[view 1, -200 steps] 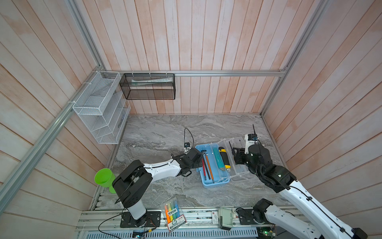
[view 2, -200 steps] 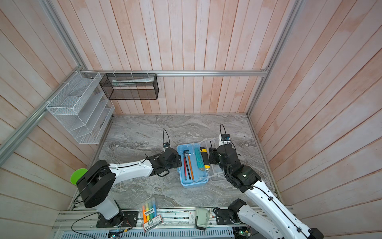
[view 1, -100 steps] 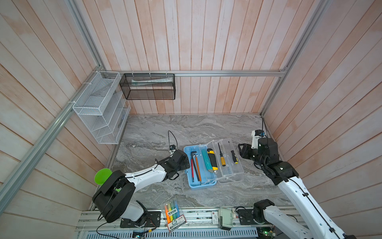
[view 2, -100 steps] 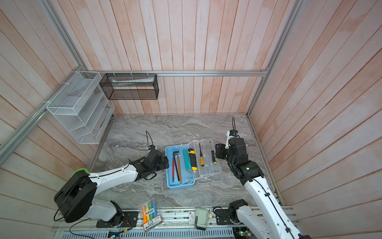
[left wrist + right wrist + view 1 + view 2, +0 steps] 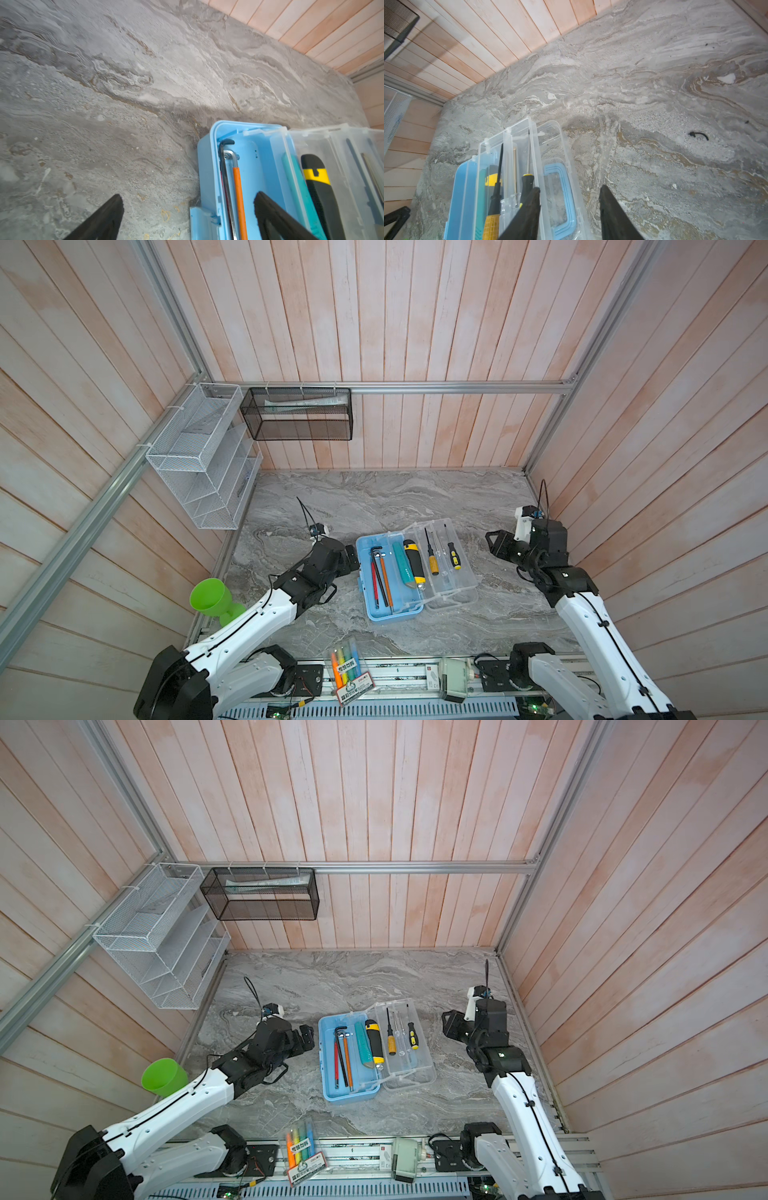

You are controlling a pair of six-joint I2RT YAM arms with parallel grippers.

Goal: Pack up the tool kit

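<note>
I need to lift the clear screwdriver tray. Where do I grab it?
Pinch the long outer wall of the clear tray, on the side of the right gripper, coming from above. It is thin, upright and exposed, and the screwdrivers lie lengthwise, probably leaving room for one finger inside.
</note>
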